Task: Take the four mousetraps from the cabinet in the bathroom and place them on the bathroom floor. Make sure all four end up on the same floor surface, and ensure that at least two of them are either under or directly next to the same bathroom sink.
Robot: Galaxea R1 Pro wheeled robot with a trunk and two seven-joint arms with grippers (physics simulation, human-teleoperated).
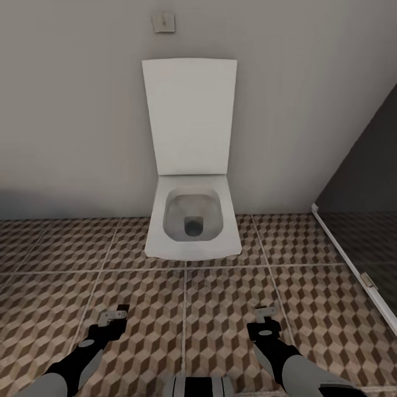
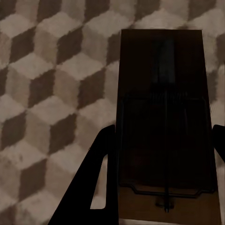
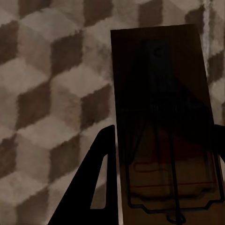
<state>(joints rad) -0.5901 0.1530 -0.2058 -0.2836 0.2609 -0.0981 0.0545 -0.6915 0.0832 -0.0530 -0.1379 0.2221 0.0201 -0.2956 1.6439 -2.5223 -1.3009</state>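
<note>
Left pincer (image 1: 113,315) hangs low over the bathroom floor (image 1: 182,309) of large square tiles printed with a brown, beige and white cube pattern. In the left wrist view its dark fingers (image 2: 93,183) stand on either side of a flat rectangular dark-brown mousetrap with thin metal wire parts (image 2: 164,126), closed on it and holding it above the tiles (image 2: 47,93).

Centre: a white rectangular toilet (image 1: 193,220) stands against the grey wall (image 1: 71,110) with its lid raised; a small pale square fitting (image 1: 163,22) sits on the wall above it.

Right pincer (image 1: 263,314) hangs over the same floor, level with the left one and well apart from it. In the right wrist view its fingers (image 3: 96,178) clamp a second flat dark-brown mousetrap with wire parts (image 3: 164,122) above the tiles (image 3: 51,93).

Far right: a dark glass panel in a white frame (image 1: 353,259) meets the floor
</note>
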